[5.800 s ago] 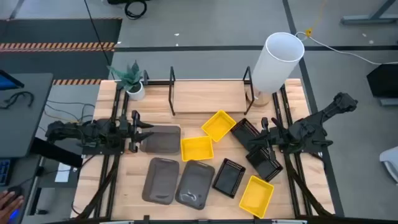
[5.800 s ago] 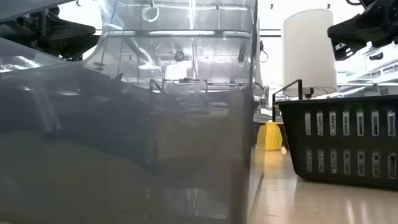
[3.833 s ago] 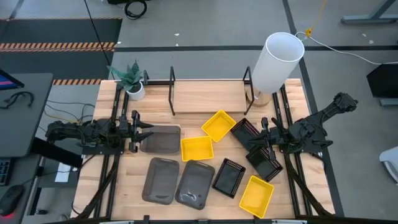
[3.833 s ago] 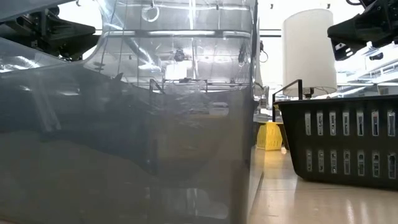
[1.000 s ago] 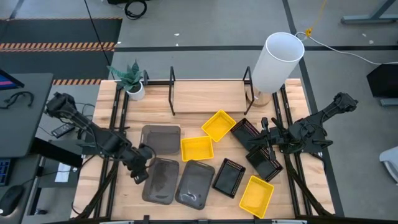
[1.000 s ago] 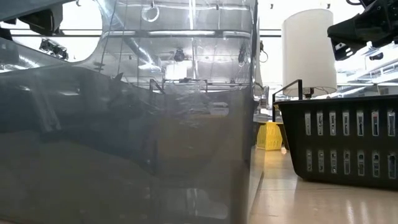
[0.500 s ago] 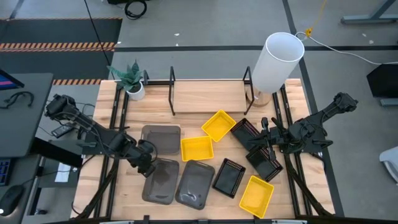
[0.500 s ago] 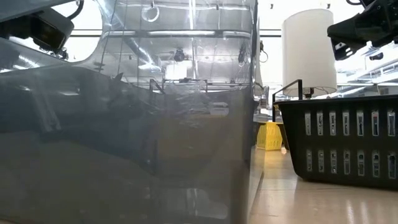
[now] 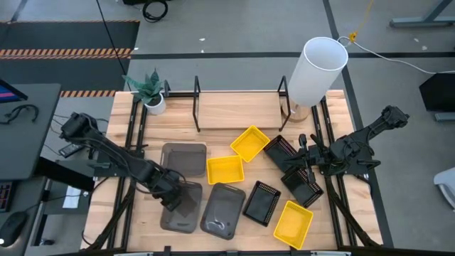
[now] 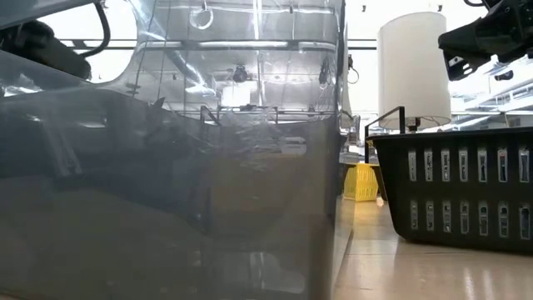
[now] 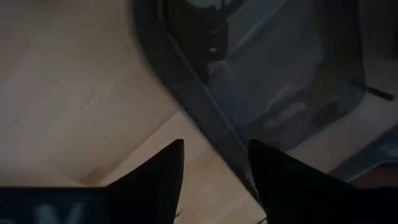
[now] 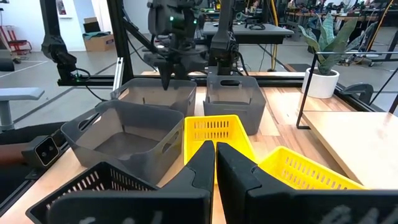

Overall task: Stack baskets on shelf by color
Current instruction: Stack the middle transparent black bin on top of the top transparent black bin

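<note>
Three dark grey baskets lie on the table: one at mid-left (image 9: 185, 158) and two at the near edge (image 9: 181, 210) (image 9: 224, 210). Three yellow baskets (image 9: 249, 142) (image 9: 225, 169) (image 9: 293, 220) and three black perforated ones (image 9: 261, 201) (image 9: 281, 151) (image 9: 302, 186) lie to their right. The wooden shelf (image 9: 242, 110) stands bare at the far side. My left gripper (image 9: 174, 199) is open, pointing down over the near-left grey basket's rim (image 11: 186, 106), which runs toward the gap between its fingers (image 11: 214, 180). My right gripper (image 12: 215, 163) is shut and empty, above the black baskets (image 9: 302, 153).
A tall white cylinder (image 9: 316, 67) stands at the shelf's right end and a small potted plant (image 9: 149, 89) at its left end. In the low view a grey basket wall (image 10: 166, 183) fills the left and a black basket (image 10: 458, 187) the right.
My left gripper has gone toward the table's near edge, from beside the near-left grey basket to over its left rim. My right arm has kept still.
</note>
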{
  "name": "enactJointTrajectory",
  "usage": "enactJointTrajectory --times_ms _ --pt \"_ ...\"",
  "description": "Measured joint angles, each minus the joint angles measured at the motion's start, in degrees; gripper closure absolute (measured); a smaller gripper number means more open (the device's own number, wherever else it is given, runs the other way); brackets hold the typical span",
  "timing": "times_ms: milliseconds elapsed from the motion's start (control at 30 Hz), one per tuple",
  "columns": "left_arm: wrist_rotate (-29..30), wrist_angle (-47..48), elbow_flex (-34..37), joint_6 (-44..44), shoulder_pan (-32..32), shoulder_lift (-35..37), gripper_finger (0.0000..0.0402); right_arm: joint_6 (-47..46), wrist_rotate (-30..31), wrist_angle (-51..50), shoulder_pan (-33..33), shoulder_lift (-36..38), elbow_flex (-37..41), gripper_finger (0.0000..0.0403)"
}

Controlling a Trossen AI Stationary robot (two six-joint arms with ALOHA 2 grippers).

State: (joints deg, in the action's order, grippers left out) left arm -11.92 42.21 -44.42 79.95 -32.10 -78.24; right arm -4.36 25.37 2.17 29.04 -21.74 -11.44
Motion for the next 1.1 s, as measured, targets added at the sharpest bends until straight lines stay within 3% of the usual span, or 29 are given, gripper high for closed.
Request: enactJointTrajectory --times_ms 500,867,1100 --pt "-3.2 0.6 0.0 -4.1 0.0 -2.5 0.0296 0.0 0.0 0.2 0.0 0.0 0.0 0.038" --pt "-3.4 1.5 0.0 -6.6 0.0 -2.5 0.0387 0.0 0.0 0.2 0.0 0.0 0.0 0.038" --pt "-3.4 2.3 0.0 -7.8 0.0 -2.4 0.0387 0.0 0.0 0.2 0.0 0.0 0.0 0.038"
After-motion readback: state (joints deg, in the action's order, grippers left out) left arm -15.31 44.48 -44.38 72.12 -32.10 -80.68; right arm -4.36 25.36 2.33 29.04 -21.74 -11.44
